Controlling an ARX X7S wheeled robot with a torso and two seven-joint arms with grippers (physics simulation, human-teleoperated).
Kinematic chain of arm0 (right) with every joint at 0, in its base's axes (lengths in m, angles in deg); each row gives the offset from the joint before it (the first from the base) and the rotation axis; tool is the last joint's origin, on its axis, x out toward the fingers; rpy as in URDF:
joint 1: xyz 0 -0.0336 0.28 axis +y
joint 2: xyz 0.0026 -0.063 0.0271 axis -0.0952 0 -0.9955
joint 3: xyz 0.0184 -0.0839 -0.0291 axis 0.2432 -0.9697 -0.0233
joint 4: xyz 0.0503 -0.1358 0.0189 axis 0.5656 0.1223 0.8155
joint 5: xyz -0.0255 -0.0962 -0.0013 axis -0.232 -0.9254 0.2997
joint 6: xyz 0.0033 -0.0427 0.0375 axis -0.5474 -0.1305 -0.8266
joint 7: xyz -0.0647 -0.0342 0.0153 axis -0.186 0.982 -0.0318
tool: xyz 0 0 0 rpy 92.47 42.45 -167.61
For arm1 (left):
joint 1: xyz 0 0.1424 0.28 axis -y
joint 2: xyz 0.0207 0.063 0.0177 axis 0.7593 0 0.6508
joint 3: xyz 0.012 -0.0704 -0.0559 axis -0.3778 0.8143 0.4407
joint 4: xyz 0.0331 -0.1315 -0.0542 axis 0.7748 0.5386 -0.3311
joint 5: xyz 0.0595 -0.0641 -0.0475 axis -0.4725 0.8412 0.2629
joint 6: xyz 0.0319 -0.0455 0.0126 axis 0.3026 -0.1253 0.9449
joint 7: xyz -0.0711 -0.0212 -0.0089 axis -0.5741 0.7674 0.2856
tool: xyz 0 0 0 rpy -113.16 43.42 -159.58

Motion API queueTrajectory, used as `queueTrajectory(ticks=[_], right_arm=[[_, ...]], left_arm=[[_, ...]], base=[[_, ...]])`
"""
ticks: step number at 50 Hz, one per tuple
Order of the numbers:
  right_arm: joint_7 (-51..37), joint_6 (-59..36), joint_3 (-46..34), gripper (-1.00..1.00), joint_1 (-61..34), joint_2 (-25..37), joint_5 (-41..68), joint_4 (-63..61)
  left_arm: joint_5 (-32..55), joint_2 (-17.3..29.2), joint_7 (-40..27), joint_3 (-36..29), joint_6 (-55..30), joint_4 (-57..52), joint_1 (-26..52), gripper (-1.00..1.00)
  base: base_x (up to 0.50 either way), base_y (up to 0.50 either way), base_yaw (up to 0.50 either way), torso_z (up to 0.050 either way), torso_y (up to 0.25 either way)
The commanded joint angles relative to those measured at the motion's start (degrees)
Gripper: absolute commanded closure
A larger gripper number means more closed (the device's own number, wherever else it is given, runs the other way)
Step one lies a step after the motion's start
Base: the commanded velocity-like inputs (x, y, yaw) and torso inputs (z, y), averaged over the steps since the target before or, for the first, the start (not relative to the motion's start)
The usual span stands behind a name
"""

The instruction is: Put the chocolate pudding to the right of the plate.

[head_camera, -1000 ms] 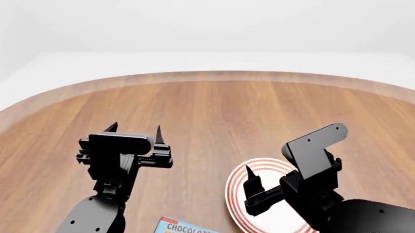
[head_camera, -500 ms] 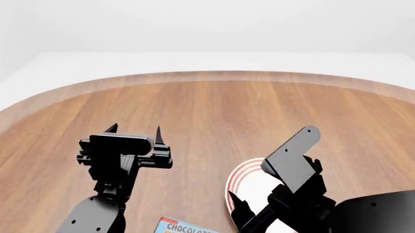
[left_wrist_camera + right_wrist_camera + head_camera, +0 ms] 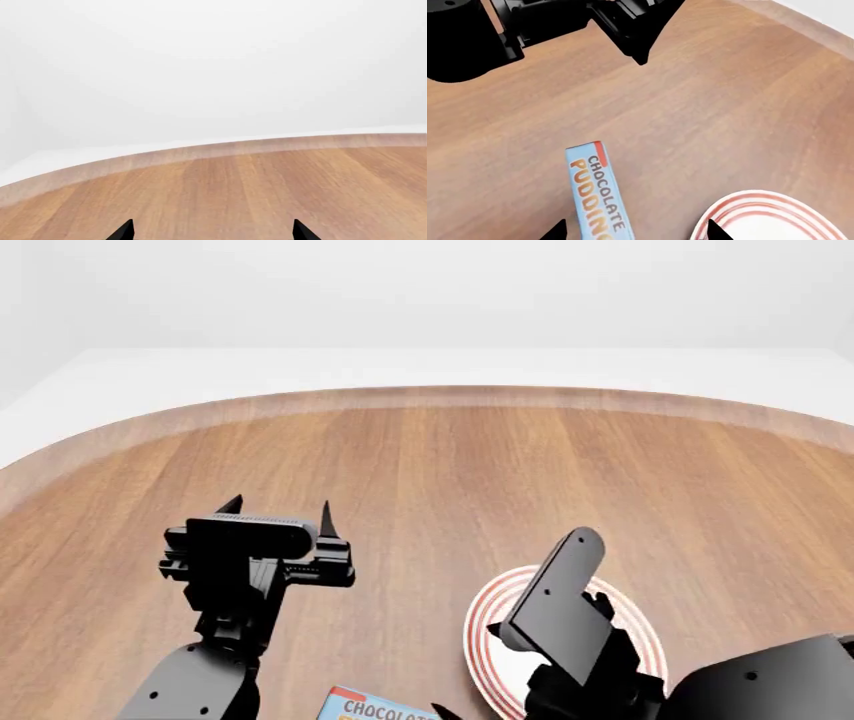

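One chocolate pudding, one plate, both on table

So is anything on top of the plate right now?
The plate's visible part is bare in the head view; the right arm hovers over and hides its middle. The chocolate pudding lies beside it on the table.

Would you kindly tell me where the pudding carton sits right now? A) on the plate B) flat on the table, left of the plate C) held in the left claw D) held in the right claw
B: the carton lies on the wood left of the plate, in neither claw.
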Motion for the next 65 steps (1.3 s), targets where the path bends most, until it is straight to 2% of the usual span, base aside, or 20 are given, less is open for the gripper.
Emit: queueTrajectory(ticks=[1, 8, 19, 35, 65], right_arm=[[5.5, -0.2, -2.9, -1.0, 0.5, -0.8, -3.9, 0.2], [9.8, -0.1, -5.2, -1.0, 0.4, -1.5, -9.3, 1.5], [11.6, 0.7, -9.0, -1.0, -0.2, -1.4, -12.9, 4.3], [19.1, 2.4, -18.2, -1.0, -2.0, -2.6, -23.6, 11.1], [25.4, 6.1, -27.0, -1.0, -4.6, -4.7, -29.4, 15.8]], left_arm=[[0.4, 0.2, -0.3, 0.1, 0.0, 0.1, 0.2, -1.0], [0.5, 0.5, -0.5, 0.0, -0.2, -0.3, 0.3, -1.0], [0.7, 0.6, -0.7, -0.3, -0.1, -0.2, 0.3, -1.0], [0.9, 0.7, -1.0, -0.8, 0.5, 0.5, 0.2, -1.0], [1.5, 1.1, -1.4, -1.4, 1.2, 1.1, 0.1, -1.0]], base=[[0.0, 0.0, 0.0, 0.0, 0.0], [0.0, 0.0, 0.0, 0.0, 0.0], [0.0, 0.0, 0.0, 0.0, 0.0], [0.0, 0.0, 0.0, 0.0, 0.0], [0.0, 0.0, 0.0, 0.0, 0.0]])
